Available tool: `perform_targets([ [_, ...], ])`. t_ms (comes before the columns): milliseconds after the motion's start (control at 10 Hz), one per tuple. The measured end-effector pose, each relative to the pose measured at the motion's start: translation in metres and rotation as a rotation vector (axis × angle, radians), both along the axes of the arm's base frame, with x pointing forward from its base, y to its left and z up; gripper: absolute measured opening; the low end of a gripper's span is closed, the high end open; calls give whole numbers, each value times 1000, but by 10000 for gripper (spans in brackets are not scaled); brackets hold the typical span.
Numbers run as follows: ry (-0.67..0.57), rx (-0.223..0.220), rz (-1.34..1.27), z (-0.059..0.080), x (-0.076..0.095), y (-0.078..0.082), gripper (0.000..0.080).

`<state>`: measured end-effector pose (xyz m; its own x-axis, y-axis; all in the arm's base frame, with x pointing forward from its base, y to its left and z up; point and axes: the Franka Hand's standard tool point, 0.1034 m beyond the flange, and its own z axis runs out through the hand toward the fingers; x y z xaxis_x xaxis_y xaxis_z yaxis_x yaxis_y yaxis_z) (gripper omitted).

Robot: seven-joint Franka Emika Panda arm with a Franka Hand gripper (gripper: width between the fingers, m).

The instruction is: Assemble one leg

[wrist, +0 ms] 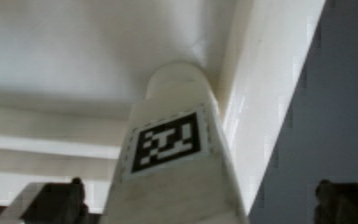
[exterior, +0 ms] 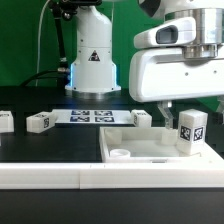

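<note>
A white leg (exterior: pixel 190 130) with a black-and-white tag stands upright in the corner of the white tray-like tabletop (exterior: pixel 150 152), at the exterior view's right. My gripper (exterior: pixel 187 108) hangs right above it. In the wrist view the leg (wrist: pixel 172 150) stands between my two dark fingers (wrist: pixel 60 202), and a gap shows on each side, so the gripper (wrist: pixel 202 205) is open around it. The tabletop's floor (wrist: pixel 69 60) and raised rim (wrist: pixel 265 60) fill the view behind the leg.
Three more white legs lie on the black table: one at the far left (exterior: pixel 5 121), one beside it (exterior: pixel 40 122), and one behind the tabletop (exterior: pixel 141 118). The marker board (exterior: pixel 90 116) lies in front of the robot base (exterior: pixel 92 60).
</note>
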<state>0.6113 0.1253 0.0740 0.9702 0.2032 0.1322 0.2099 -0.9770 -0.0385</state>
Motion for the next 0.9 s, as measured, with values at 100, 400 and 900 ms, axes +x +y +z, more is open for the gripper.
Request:
perform_targets([
  [100, -1, 0, -3, 0, 0, -1, 649],
  [400, -1, 0, -3, -1, 0, -1, 402],
  [900, 1, 3, -29, -1, 0, -3, 292],
])
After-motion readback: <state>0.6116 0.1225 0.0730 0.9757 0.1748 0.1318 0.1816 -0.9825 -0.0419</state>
